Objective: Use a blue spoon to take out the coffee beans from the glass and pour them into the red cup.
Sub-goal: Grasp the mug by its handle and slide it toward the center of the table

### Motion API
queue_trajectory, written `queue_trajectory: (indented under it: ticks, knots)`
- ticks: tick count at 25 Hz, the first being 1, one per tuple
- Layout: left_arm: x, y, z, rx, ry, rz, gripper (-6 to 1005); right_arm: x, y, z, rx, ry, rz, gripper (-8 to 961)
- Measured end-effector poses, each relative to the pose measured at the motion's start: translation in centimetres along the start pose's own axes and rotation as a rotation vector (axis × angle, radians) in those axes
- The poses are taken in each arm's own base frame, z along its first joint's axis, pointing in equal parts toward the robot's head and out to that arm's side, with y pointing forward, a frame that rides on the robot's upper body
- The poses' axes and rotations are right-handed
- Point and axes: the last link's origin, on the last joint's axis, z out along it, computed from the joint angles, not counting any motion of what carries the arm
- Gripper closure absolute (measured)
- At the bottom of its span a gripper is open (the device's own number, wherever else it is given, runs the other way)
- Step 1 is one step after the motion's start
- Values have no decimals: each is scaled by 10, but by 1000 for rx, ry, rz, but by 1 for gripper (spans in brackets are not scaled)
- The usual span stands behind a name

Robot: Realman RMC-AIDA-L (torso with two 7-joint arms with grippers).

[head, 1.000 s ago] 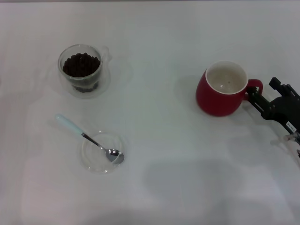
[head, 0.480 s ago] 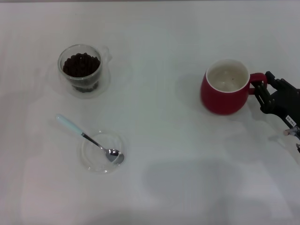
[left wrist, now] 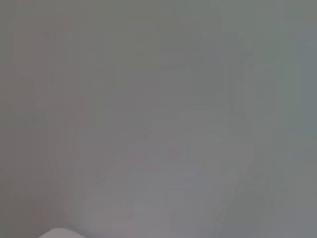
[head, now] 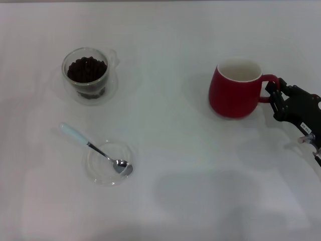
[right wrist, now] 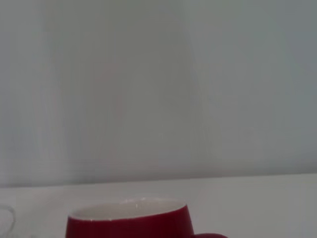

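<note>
The red cup (head: 233,95) is at the right of the white table; its cream inside still shows and it looks raised and tipped away from me. My right gripper (head: 273,95) is shut on its red loop handle. The cup's rim also shows in the right wrist view (right wrist: 131,220). The glass (head: 86,75) stands at the far left, filled with coffee beans (head: 87,69). The blue spoon (head: 95,148) lies at the near left, its silver bowl resting in a shallow clear dish (head: 109,163). The left gripper is out of view.
The white table (head: 175,201) is bare between the glass and the red cup. The left wrist view shows only a blank pale surface.
The right gripper has closed on the cup's handle. The cup has shifted slightly left and away and tipped, so its inside now shows somewhat less. Glass, spoon and dish have not moved.
</note>
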Motion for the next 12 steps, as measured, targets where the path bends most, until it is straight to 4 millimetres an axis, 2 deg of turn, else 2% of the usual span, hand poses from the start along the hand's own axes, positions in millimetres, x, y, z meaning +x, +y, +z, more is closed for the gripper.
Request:
queue_trajectory:
  ticks: [12]
  knots:
    - [0,0,0,4,0,-1,137,-1,8,5,-18,-9,-140,789]
